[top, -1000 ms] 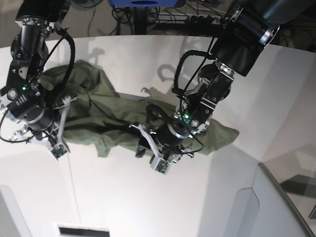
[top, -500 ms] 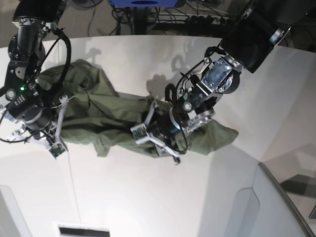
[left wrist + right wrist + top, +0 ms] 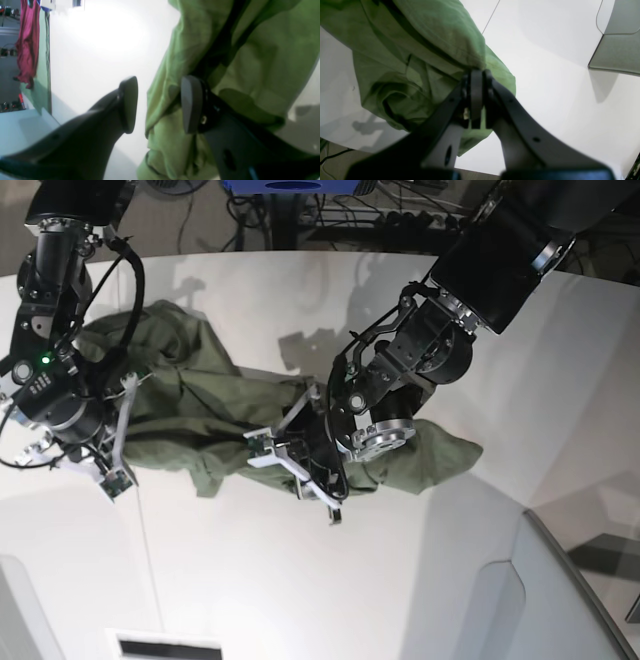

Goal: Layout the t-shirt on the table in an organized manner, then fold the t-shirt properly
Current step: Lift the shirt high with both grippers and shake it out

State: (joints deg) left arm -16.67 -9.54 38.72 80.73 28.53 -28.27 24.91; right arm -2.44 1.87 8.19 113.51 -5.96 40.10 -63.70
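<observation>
The olive-green t-shirt (image 3: 200,405) lies crumpled in a long bunch across the white table (image 3: 300,580). My right gripper (image 3: 112,470), at the left of the base view, is shut on the shirt's end fold, as the right wrist view shows (image 3: 476,100), with the t-shirt (image 3: 432,32) bunched above it. My left gripper (image 3: 298,470) is at the shirt's front edge near the middle. In the left wrist view it (image 3: 160,105) is open, its jaws either side of a hanging edge of the t-shirt (image 3: 250,62).
A grey angled panel (image 3: 560,600) rises at the front right; another, at the front left, shows in the right wrist view (image 3: 617,50). A thin dark seam (image 3: 150,560) runs down the table. A slot (image 3: 165,648) sits at the front edge. Cables lie beyond the far edge.
My left gripper has turned and slid a little to the left in the base view, along the shirt's front edge. The right arm and its hold have barely moved.
</observation>
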